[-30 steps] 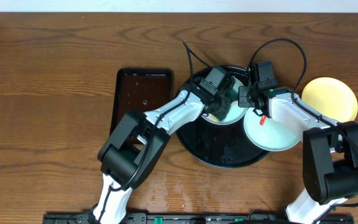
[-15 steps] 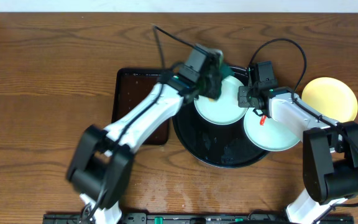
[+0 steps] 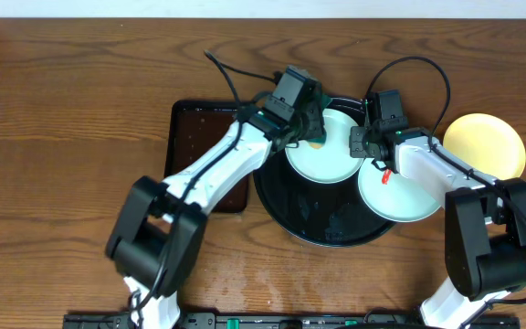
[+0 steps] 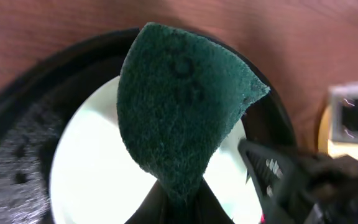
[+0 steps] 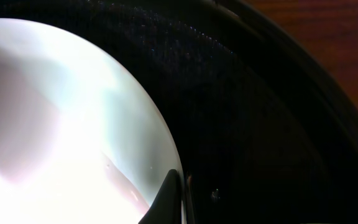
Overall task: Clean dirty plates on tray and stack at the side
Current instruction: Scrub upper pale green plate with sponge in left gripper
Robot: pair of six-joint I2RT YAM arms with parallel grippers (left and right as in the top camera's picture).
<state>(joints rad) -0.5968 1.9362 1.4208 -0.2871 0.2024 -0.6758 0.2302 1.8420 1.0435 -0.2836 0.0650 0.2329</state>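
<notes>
The black tray holds a pale blue-white plate in its upper half. My left gripper is over that plate's upper left edge, shut on a green scouring pad that hangs above the plate. My right gripper is shut on the same plate's right rim; the right wrist view shows the rim pinched between the fingers. A second pale plate lies across the tray's right rim, partly under my right arm. The pale yellow plate sits on the table at far right.
A rectangular dark brown tray lies left of the black tray, partly under my left arm. Both arms reach over the black tray. Bare wooden table stretches to the left.
My left arm swung up and left, carrying the pad from the plate's middle to its upper left edge. The right arm and the plates stayed put.
</notes>
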